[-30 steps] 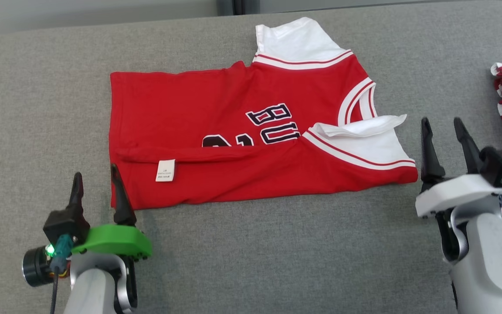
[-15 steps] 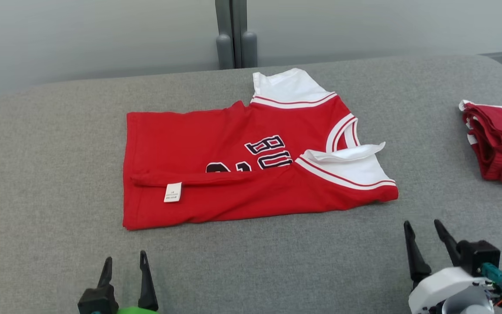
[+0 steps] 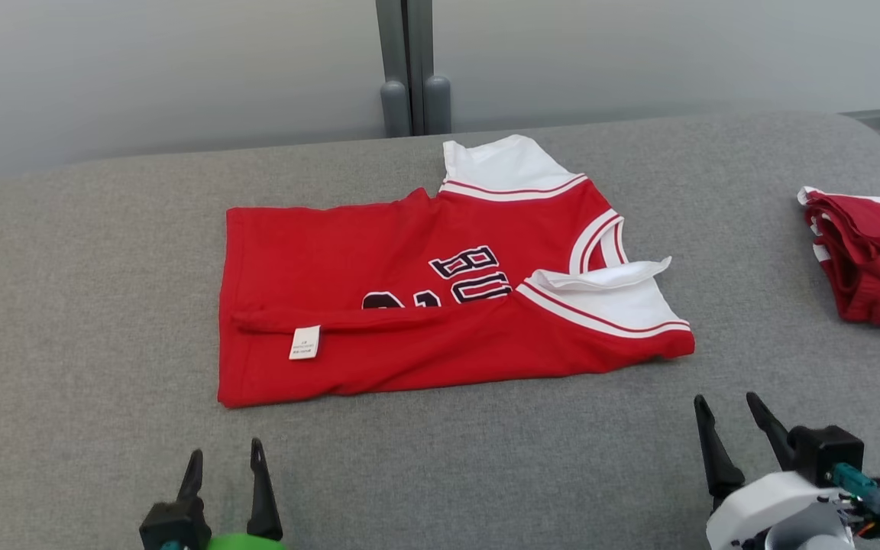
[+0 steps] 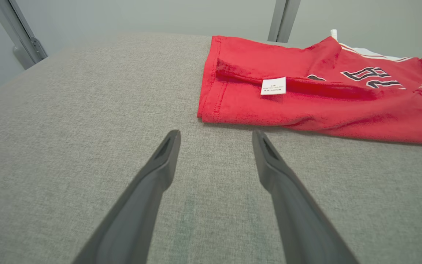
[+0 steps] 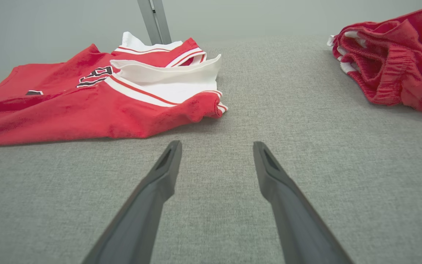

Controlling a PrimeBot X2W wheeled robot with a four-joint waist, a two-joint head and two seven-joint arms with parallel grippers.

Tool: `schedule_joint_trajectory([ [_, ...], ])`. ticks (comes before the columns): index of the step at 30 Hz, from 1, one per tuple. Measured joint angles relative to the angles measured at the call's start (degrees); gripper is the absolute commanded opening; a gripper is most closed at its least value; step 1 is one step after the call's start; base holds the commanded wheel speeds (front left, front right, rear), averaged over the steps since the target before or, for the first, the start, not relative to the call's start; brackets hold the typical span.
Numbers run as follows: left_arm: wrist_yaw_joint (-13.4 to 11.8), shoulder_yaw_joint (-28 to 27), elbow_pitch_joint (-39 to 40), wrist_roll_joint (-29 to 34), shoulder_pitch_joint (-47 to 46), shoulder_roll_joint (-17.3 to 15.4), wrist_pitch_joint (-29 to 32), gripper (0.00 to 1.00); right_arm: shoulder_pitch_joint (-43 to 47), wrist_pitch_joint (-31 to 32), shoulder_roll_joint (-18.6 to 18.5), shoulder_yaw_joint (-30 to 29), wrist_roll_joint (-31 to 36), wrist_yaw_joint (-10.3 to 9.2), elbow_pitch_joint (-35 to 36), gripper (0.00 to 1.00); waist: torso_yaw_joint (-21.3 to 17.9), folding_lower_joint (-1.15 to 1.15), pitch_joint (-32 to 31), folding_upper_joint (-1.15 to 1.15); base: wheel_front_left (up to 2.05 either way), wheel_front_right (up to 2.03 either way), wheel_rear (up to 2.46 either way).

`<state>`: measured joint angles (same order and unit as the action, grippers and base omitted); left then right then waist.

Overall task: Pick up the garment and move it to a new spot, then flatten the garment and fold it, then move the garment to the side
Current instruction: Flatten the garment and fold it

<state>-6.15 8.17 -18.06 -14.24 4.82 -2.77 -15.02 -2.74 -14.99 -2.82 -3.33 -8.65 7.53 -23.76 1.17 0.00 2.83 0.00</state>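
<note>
The red shirt [image 3: 409,305] lies part folded on the grey table [image 3: 66,305], at one o'clock from the left gripper [image 3: 226,451] and ten o'clock from the right gripper [image 3: 726,401], both spread and empty, short of its front edge. For a clean next fold, I'd flatten the white sleeve [image 3: 608,276] curling up at its three o'clock end, then pinch both near corners together. Red shorts [image 3: 875,260] sit well apart at three o'clock, out of the way.
</note>
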Motion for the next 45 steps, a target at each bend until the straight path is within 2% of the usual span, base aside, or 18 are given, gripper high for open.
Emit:
schedule_joint_trajectory([
  [7, 1.23, -1.05, -3.11, 0.53, -9.99, 0.01, -0.01, 1.0, -7.95, 0.0, -0.01, 0.08, -0.42, 0.0, 0.19, 1.0, -0.18, 0.0, 4.8, 0.0, 0.0, 0.0, 0.0],
  [14, 2.37, -2.82, -9.64, 0.74, -18.92, 0.03, 0.0, 1.0, -15.56, 0.0, 0.0, 0.25, -0.4, 0.0, -1.52, 1.0, -0.48, 0.0, 10.74, 0.0, 0.0, 0.0, 0.0],
  [20, 1.0, -3.16, -16.77, 0.97, -21.74, 0.02, -0.16, 1.0, -18.34, -0.01, -0.01, 1.07, 0.35, 0.0, -5.24, 1.0, -0.82, 0.0, 14.77, 0.0, 0.0, 0.0, 0.0],
  [28, 0.47, -1.99, -20.78, -0.38, -23.32, -0.12, -1.18, 1.0, -19.92, -0.63, -0.03, 1.4, 1.03, 0.01, -12.36, 1.0, -1.05, 0.0, 16.64, 0.0, 0.0, 0.0, 0.0],
  [29, 0.69, -1.6, -21.54, -0.62, -23.62, -0.13, -1.22, 0.87, -20.03, -0.67, -0.1, 1.81, 0.73, 0.01, -12.88, 0.91, -0.96, 0.0, 16.63, 0.0, 0.0, 0.0, 0.0],
  [30, 0.92, -1.36, -22.19, -0.97, -23.9, -0.18, -1.23, 0.25, -20.12, -0.68, -0.18, 2.21, 0.55, 0.0, -13.22, 0.28, -0.87, 0.0, 16.63, 0.0, 0.0, 0.0, 0.0],
  [31, 1.27, -0.81, -22.99, -1.37, -24.3, -0.26, -1.3, 0.0, -20.19, -0.7, -0.27, 2.67, 0.49, 0.0, -13.5, 0.0, -0.76, 0.0, 16.62, 0.0, 0.0, 0.0, 0.0],
  [33, 2.18, -0.01, -23.93, -2.36, -24.88, -0.27, -1.44, 0.0, -20.24, -0.76, -0.33, 3.35, 0.01, 0.0, -13.69, 0.0, -0.56, 0.0, 16.56, 0.0, 0.0, 0.0, 0.0],
  [37, 2.19, -0.15, -23.21, -2.68, -25.07, -0.13, -1.1, 0.0, -20.15, -0.59, -0.07, 2.99, -0.34, 0.01, -12.4, 0.0, -0.25, 0.0, 16.18, 0.0, 0.0, 0.0, 0.0],
  [45, 2.42, -5.64, -11.66, -3.87, -19.69, 0.25, -0.1, 0.0, -17.99, -0.13, 0.21, 0.38, -5.47, 0.04, -8.66, 0.0, -0.09, 0.0, 12.88, 0.0, 0.0, 0.0, 0.0],
])
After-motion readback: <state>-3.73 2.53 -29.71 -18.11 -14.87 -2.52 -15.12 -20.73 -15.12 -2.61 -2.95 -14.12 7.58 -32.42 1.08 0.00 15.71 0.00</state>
